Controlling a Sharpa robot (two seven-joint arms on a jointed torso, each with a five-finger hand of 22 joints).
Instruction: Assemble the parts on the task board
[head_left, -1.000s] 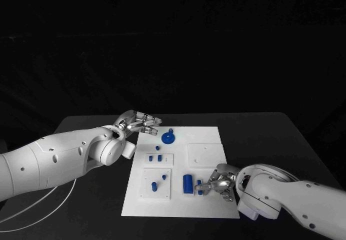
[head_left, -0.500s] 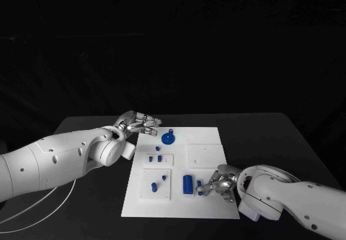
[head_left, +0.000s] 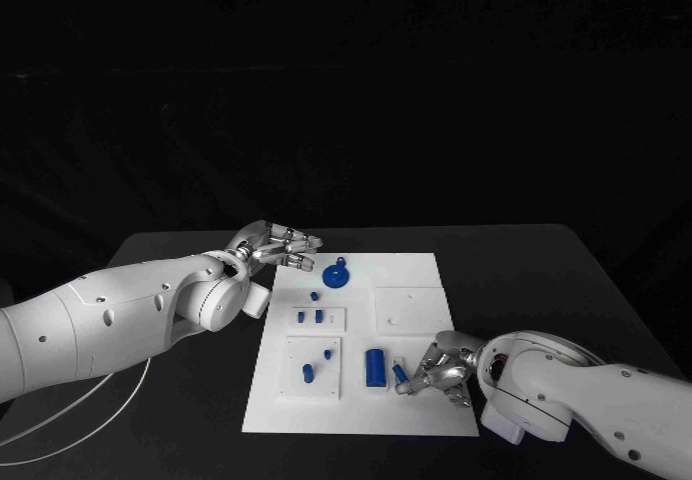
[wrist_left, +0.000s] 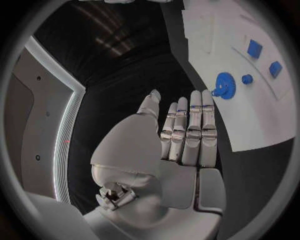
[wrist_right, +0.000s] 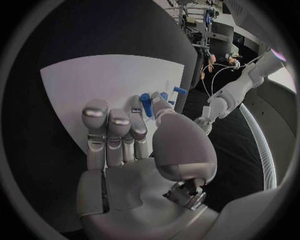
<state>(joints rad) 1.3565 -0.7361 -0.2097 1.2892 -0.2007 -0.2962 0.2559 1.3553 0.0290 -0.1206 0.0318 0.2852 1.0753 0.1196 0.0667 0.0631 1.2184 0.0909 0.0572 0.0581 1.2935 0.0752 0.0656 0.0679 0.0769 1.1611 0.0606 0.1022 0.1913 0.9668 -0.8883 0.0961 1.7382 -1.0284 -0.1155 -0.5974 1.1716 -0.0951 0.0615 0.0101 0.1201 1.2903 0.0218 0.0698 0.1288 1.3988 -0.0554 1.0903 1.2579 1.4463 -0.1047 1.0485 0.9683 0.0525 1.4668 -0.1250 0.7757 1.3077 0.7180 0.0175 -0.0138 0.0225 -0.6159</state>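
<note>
Near the board's front edge we noted the right hand (head_left: 437, 371) with fingers curled round a small blue peg (head_left: 398, 372), pinched just beside the larger blue cylinder (head_left: 375, 367) lying on the task board (head_left: 411, 300). We judged the peg light, rigid and slick, best gripped mid-shaft. Toward the far left corner the left hand (head_left: 278, 246) hovered, fingers extended and empty, near the blue gear (head_left: 338, 274).

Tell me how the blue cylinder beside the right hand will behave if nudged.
The blue cylinder lies on its side on the flat task board, so it would probably roll sideways. It looks rigid and small, likely light. The right hand beside it could block rolling that way.
</note>
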